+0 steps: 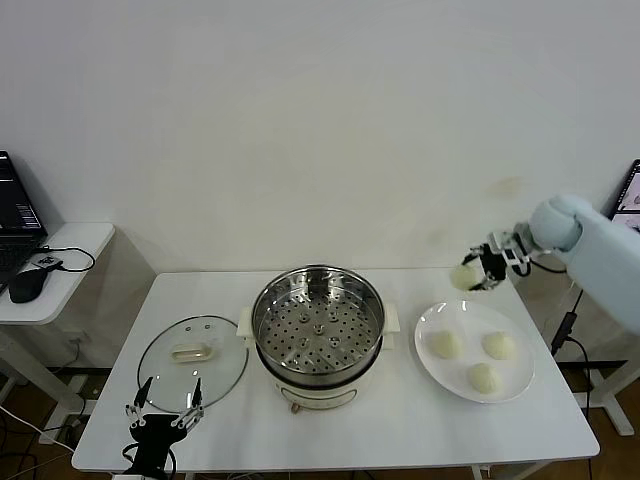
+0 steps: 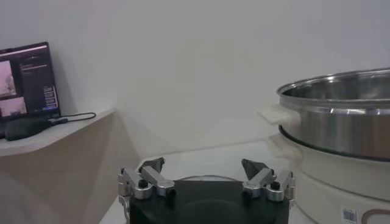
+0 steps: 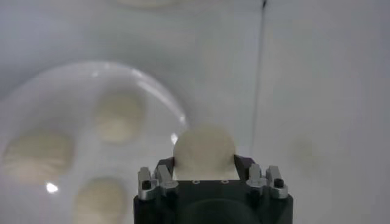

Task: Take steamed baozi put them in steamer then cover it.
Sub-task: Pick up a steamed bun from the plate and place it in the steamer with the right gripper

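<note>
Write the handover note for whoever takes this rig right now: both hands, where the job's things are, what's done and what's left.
Right hand: shut on one baozi, lifted above the table beyond the plate's far-left rim.
Left hand: open, empty, raised above the near-left table edge, just in front of the lid.
Steamer: centre of table, uncovered, perforated tray empty.
Plate: right of steamer, three baozi on it.
Lid: flat on the table left of the steamer, handle up.
Done: first baozi picked up.
Left: place it in the steamer, move the other three, then put the lid on.
</note>
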Robot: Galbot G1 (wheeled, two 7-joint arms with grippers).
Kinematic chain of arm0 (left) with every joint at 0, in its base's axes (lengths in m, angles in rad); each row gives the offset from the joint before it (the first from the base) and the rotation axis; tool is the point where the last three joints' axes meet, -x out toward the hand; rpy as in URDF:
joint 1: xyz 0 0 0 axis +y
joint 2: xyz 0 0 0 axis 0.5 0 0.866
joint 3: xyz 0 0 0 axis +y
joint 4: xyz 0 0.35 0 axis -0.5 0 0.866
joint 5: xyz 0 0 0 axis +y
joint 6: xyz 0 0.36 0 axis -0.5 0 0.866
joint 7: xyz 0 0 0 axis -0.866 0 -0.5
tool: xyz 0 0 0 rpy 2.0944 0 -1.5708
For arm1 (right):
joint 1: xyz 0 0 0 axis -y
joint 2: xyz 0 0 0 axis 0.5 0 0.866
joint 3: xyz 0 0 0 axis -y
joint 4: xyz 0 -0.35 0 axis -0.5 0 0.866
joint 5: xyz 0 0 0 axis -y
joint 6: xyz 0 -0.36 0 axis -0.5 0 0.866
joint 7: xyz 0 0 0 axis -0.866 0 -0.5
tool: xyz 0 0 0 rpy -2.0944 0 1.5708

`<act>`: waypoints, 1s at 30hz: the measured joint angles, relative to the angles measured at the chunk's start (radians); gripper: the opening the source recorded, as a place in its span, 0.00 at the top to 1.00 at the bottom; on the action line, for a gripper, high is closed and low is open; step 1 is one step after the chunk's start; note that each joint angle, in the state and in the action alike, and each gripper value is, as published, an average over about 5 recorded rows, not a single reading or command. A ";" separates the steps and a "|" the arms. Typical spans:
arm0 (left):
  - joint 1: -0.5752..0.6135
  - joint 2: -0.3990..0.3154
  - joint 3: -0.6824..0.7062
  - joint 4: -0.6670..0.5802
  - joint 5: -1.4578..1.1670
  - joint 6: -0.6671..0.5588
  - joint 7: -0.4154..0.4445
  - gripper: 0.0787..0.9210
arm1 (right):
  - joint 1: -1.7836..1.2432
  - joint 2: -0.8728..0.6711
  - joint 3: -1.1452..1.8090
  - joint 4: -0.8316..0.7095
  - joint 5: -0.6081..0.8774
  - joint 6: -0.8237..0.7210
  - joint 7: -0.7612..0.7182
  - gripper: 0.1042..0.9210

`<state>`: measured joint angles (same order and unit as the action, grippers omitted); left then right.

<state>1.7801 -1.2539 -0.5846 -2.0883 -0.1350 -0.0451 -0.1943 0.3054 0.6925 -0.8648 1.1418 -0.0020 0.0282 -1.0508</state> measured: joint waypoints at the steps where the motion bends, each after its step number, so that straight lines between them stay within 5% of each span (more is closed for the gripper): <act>1: 0.000 0.001 -0.001 -0.002 -0.003 -0.001 0.000 0.12 | 0.027 0.005 -0.022 0.012 0.017 0.000 0.003 0.36; 15: -0.003 -0.011 -0.028 -0.008 -0.026 -0.002 0.004 0.12 | 0.240 0.215 -0.253 0.092 0.164 0.040 0.078 0.35; 30: -0.005 -0.026 -0.048 -0.007 -0.030 -0.004 0.007 0.12 | 0.215 0.435 -0.381 0.100 0.042 0.170 0.133 0.36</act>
<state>1.7755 -1.2799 -0.6325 -2.0949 -0.1650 -0.0491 -0.1869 0.5204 1.1272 -1.2458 1.2422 0.0397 0.1984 -0.9179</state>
